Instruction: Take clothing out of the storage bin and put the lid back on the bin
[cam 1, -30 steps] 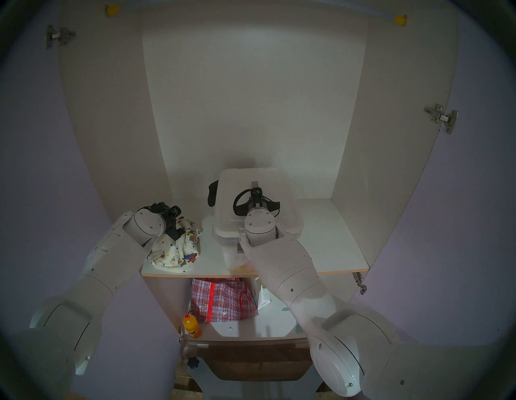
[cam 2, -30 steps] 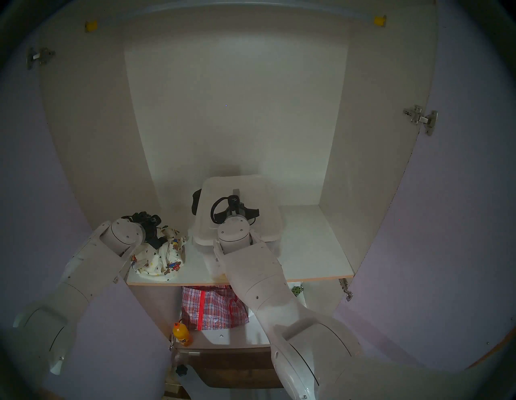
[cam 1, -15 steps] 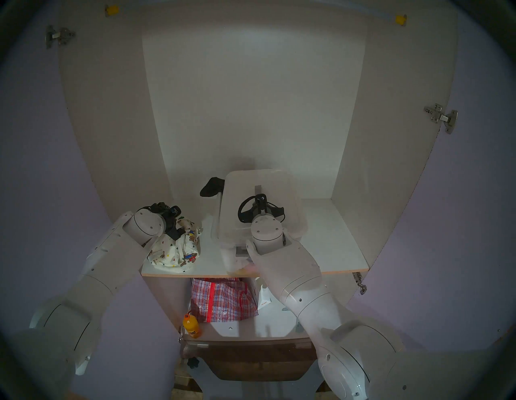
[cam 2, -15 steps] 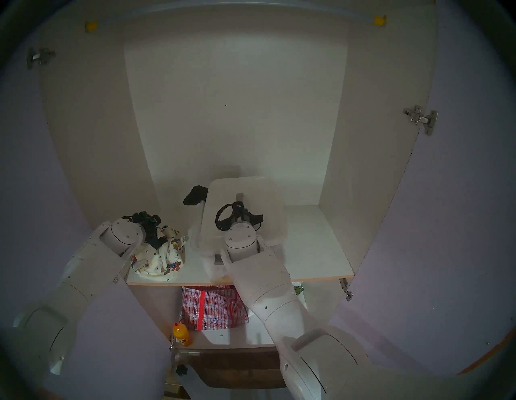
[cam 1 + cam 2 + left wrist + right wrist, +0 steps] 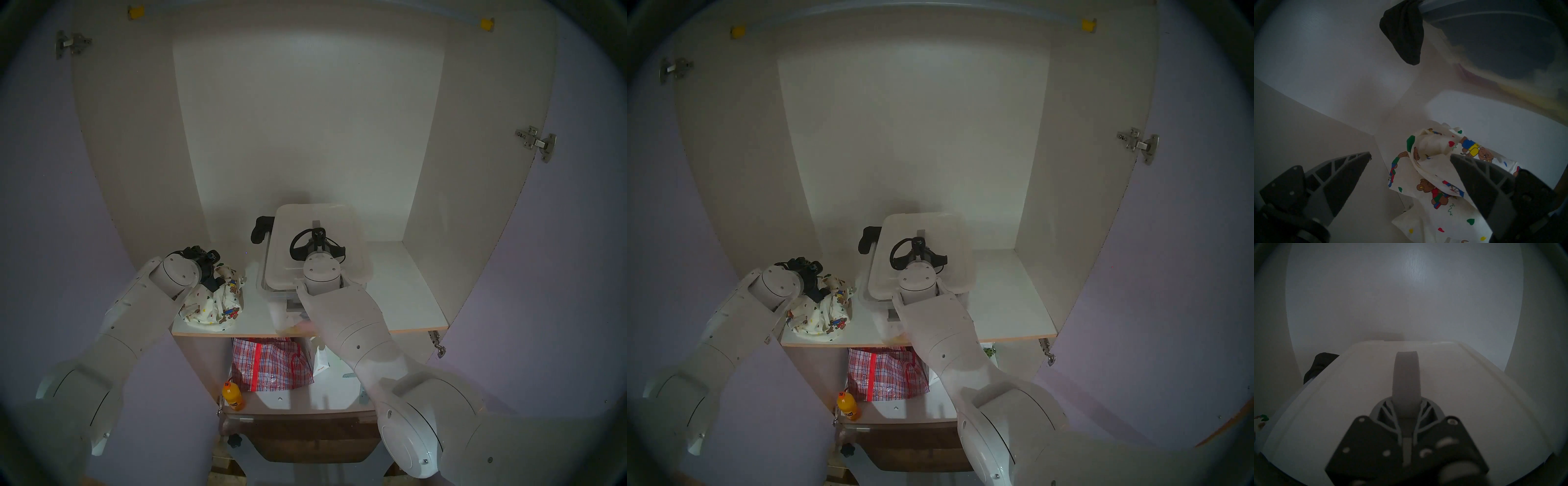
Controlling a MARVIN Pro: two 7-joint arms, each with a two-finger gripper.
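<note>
The white lid (image 5: 346, 234) lies over the clear storage bin (image 5: 280, 303), set slightly right and back, so the bin's left and front rim shows. My right gripper (image 5: 318, 237) is shut on the lid's grey handle (image 5: 1406, 378), as the right wrist view (image 5: 1406, 412) shows. The teddy-bear clothing (image 5: 217, 305) lies bunched on the shelf left of the bin. My left gripper (image 5: 1410, 156) is open just above the clothing (image 5: 1437, 173), holding nothing. In the other head view the lid (image 5: 949, 234) and clothing (image 5: 823, 315) look the same.
A black garment (image 5: 261, 229) hangs over the bin's back left rim. The shelf's front edge (image 5: 417, 328) is close to the bin. Below stand a red checked bag (image 5: 271, 363), an orange bottle (image 5: 233, 395) and a white carton (image 5: 320, 361). Cabinet walls close in both sides.
My right gripper shifted the lid to the right, then back and down, so it sits flatter over the bin. More of the black garment shows. The left arm has not moved.
</note>
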